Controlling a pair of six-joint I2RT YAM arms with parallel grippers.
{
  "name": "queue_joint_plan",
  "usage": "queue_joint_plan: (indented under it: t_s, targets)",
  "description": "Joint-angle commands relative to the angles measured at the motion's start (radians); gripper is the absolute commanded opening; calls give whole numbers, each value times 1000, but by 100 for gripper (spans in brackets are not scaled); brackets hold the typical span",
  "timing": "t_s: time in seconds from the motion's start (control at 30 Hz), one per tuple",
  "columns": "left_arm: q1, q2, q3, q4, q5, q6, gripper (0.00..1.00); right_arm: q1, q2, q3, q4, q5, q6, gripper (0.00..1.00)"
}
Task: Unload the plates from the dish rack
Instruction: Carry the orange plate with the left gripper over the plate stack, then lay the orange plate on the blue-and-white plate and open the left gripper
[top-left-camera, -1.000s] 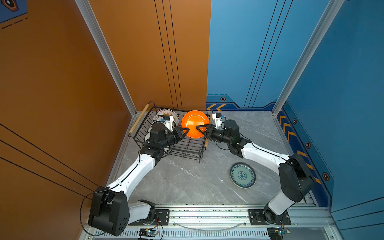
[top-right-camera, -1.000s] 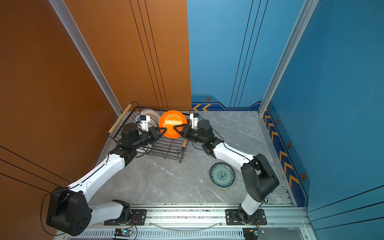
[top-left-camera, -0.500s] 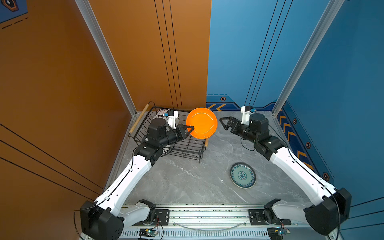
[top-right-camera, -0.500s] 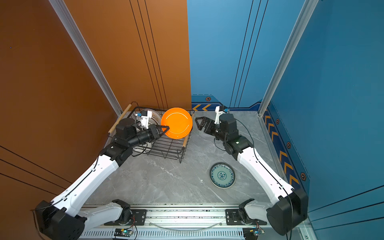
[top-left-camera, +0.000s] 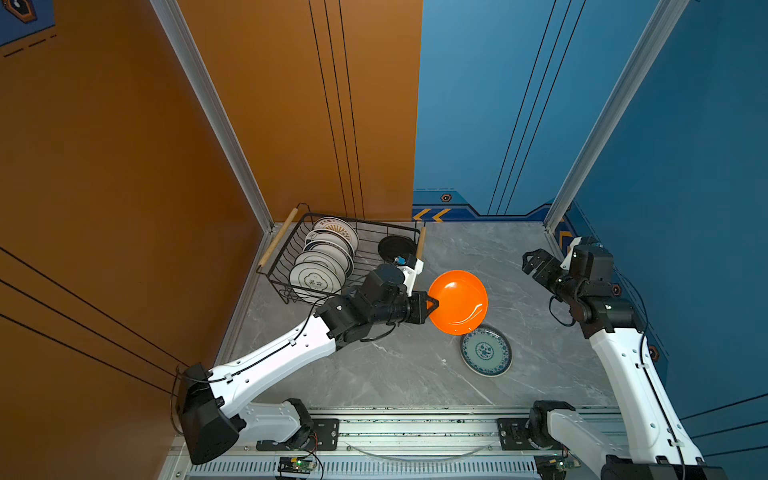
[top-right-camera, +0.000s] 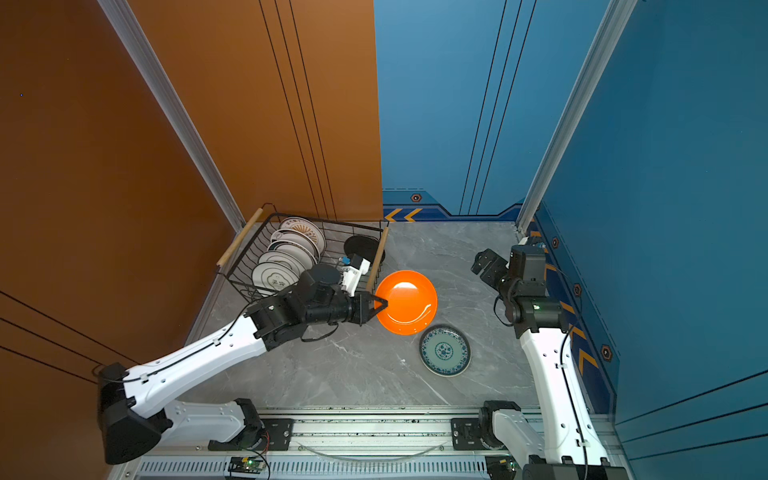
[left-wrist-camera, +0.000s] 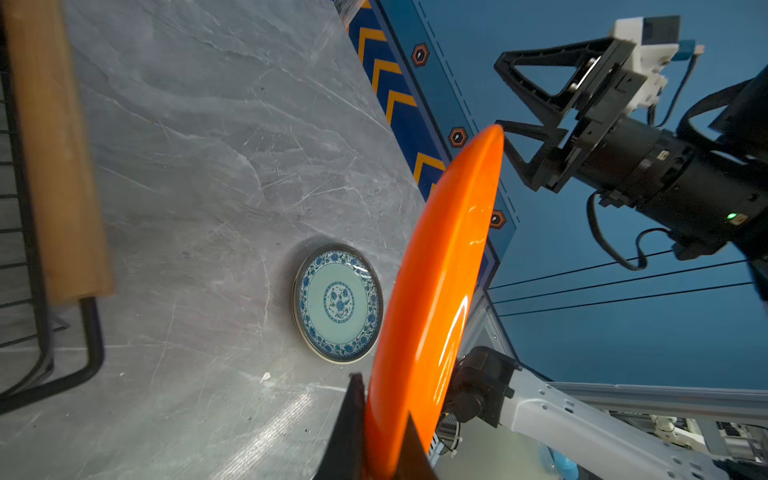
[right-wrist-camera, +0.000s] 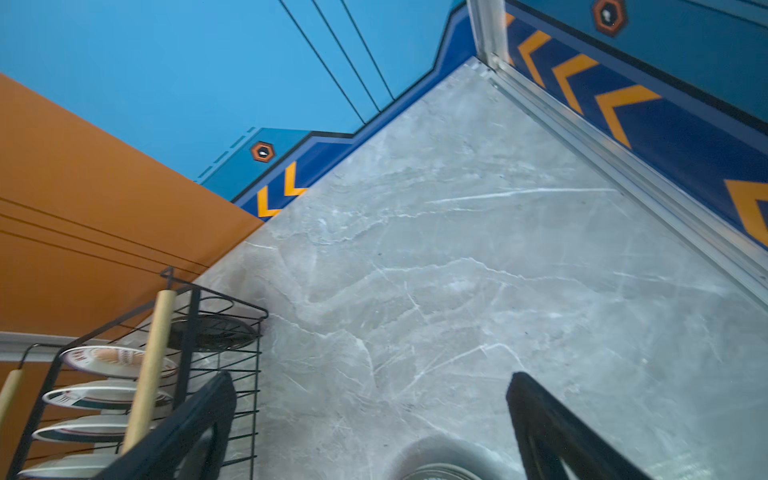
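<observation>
Orange plate (top-left-camera: 457, 301) tilted aloft beside the dish rack (top-left-camera: 279, 266) (cream plates (top-left-camera: 316, 280) upright inside), blue-patterned plate (top-left-camera: 486, 352) lying flat nearby.

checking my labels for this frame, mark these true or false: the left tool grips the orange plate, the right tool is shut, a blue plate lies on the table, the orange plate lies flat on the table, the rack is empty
1. The left tool grips the orange plate by its rim. True.
2. The right tool is shut. False: it is open and holds nothing.
3. A blue plate lies flat on the table. True.
4. The orange plate lies flat on the table. False: it is held tilted in the air.
5. The rack is empty. False: several plates stand in it.
</observation>
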Motion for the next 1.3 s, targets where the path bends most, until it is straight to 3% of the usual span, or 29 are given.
queue_joint_plan:
  t_s: [0.0, 0.33, 0.63, 1.27]
  targets:
    - [-37, 66, 60, 13, -91, 29, 0, -26, -14, -36, -54, -45, -34, 100]
    - [-64, 318, 80, 150, -16, -8, 0, -34, -31, -104, -94, 43, -84, 100]
    - [-94, 470, 127, 163, 8, -17, 3, -47, -24, -144, -98, 58, -76, 100]
    - [-99, 583, 184, 103, 37, -15, 13, -41, -43, -186, -76, 64, -116, 100]
